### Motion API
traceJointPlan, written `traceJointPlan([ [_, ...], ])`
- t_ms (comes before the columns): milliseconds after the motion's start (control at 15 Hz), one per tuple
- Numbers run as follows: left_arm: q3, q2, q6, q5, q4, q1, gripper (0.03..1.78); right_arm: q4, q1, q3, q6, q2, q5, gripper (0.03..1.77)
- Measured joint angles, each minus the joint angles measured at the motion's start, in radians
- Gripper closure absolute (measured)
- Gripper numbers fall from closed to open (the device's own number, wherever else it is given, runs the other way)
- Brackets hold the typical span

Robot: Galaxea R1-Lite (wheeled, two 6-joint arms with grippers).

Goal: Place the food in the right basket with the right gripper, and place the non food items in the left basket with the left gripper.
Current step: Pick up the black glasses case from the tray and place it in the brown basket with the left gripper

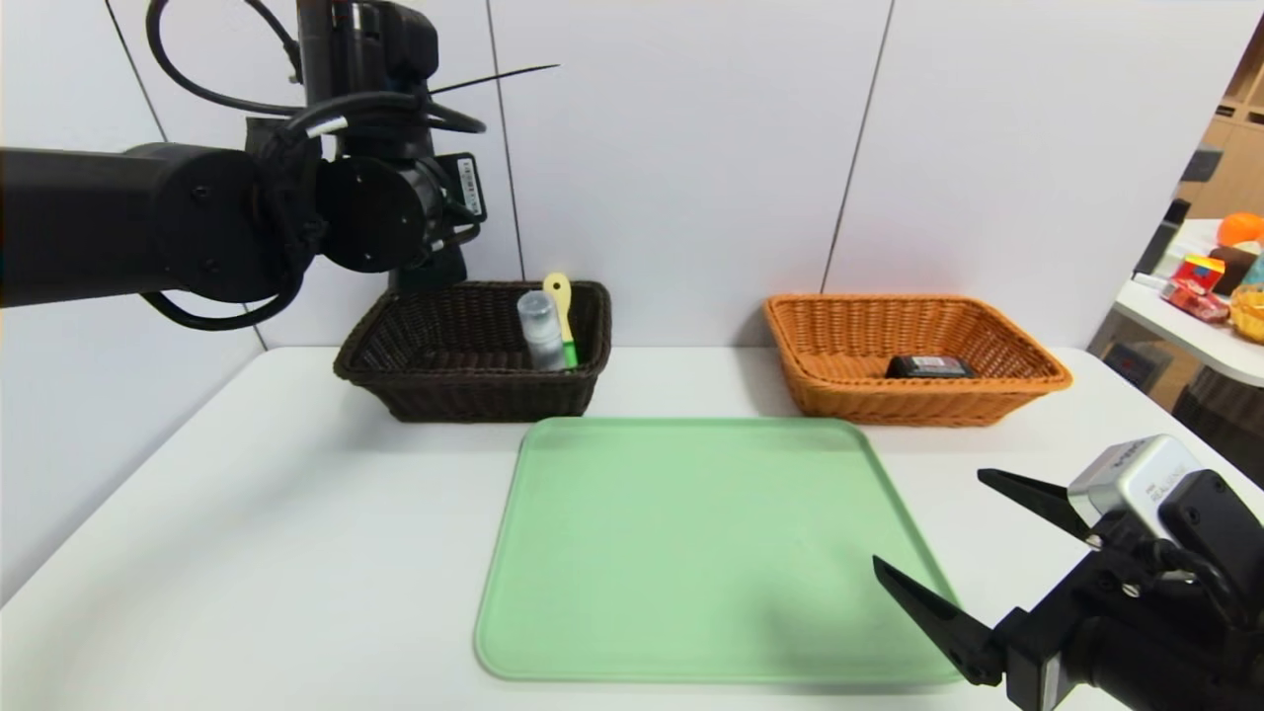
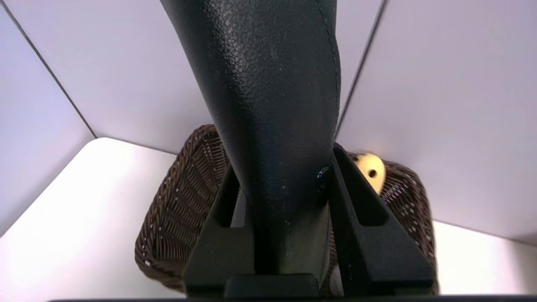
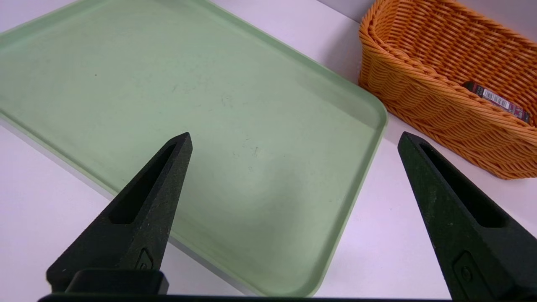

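My left gripper [image 2: 281, 184] is shut on the long black soft case [image 2: 268, 105] and holds it above the dark brown left basket [image 1: 395, 385] [image 2: 180, 209]. In the head view only the left wrist shows, over that basket's back edge. The white bottle [image 1: 540, 331] and the yellow slotted spoon [image 1: 560, 301] [image 2: 371, 170] stand inside this basket. The small black carton of food [image 1: 926, 366] [image 3: 497, 100] lies in the orange right basket [image 1: 839, 395] [image 3: 419, 96]. My right gripper [image 1: 928, 518] [image 3: 293, 140] hangs open and holds nothing over the near right corner of the tray.
A bare light green tray [image 1: 691, 543] [image 3: 209, 84] lies on the white table in front of both baskets. White wall panels stand right behind the baskets. A side table with colourful items [image 1: 1215, 286] is at the far right.
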Motion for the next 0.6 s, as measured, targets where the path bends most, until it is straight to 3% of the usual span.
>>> traceJointPlan([
  [600, 0.055, 0.121, 0.040, -0.013, -0.233, 0.061, 1.30, 0.001, 0.000, -0.006, -0.009, 0.000, 0.001, 0.10],
])
